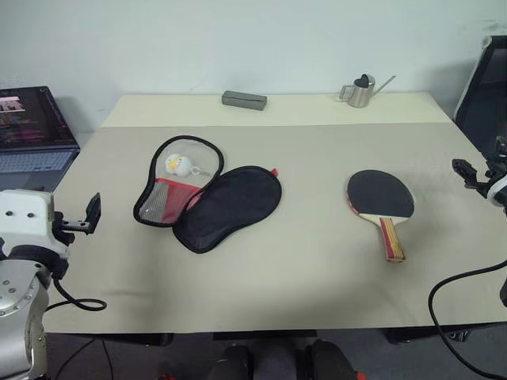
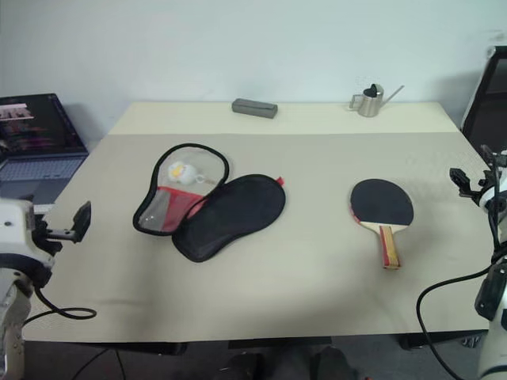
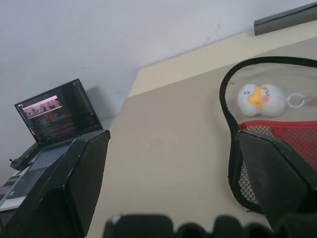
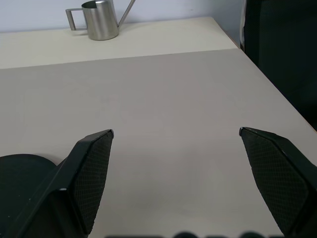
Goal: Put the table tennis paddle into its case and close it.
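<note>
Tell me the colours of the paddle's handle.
The handle is striped red and tan, below the black blade; the left eye view shows it best.

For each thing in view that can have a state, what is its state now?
case: unzipped, lying open on the table
table tennis paddle: flat on the table, outside the case, untouched
left gripper: open, empty
right gripper: open, empty
laptop: lid up, screen lit
small plush toy: lying inside the open case

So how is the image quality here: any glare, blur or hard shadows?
Left eye view: even, soft light, no glare; the table tennis paddle and open case read clearly. Left wrist view: the near fingers are out of focus. Right wrist view: the steel watering can shows mild reflections.
</note>
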